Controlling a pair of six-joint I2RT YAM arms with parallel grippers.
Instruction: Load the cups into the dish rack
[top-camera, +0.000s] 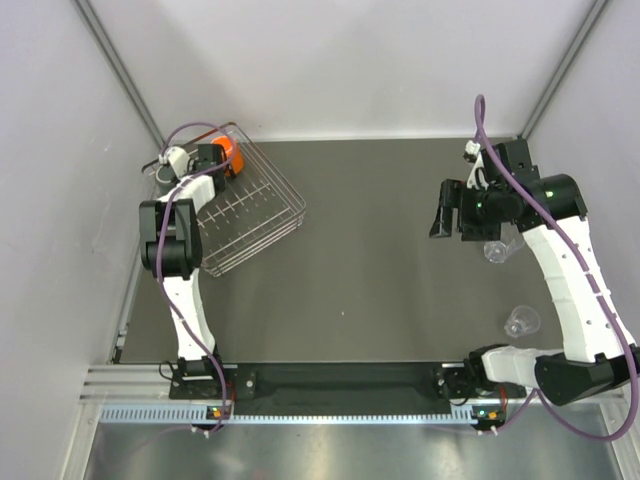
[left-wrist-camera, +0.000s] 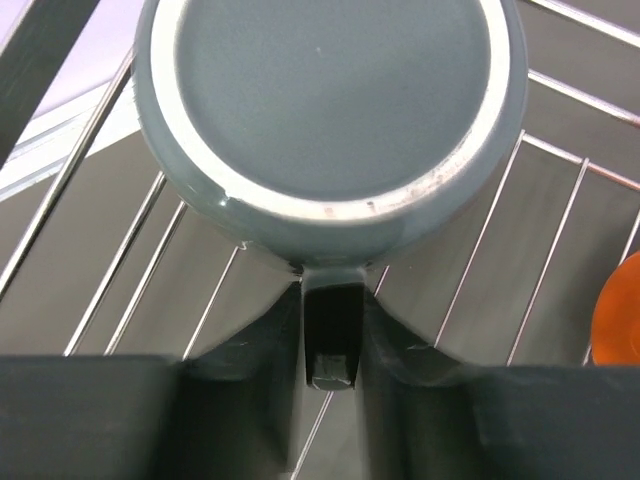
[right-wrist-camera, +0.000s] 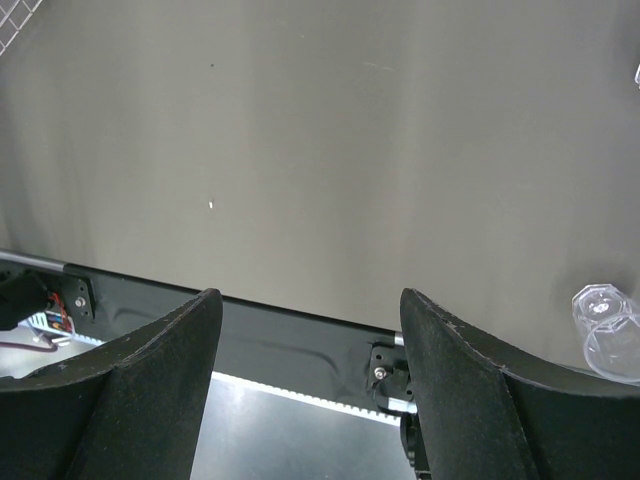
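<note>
The dish rack (top-camera: 255, 215) is a silver wire basket at the table's back left. The bright orange mug (top-camera: 226, 153) sits in its far corner, and its edge (left-wrist-camera: 620, 315) shows in the left wrist view. My left gripper (top-camera: 178, 170) reaches down into the rack's left corner. The dark grey cup (left-wrist-camera: 330, 100) rests bottom-up over the rack wires (left-wrist-camera: 560, 200). Its handle sits tight between my left gripper's (left-wrist-camera: 332, 330) fingers. My right gripper (top-camera: 440, 222) hangs open and empty above the table (right-wrist-camera: 310, 295). Two clear tumblers (top-camera: 497, 250) (top-camera: 522, 320) lie on the table under the right arm, and the right wrist view shows one (right-wrist-camera: 608, 330).
White walls close in the table on the left, back and right. A black rail with a toothed strip (top-camera: 330, 412) runs along the near edge between the arm bases. A purple cable (top-camera: 600, 290) trails along the right arm.
</note>
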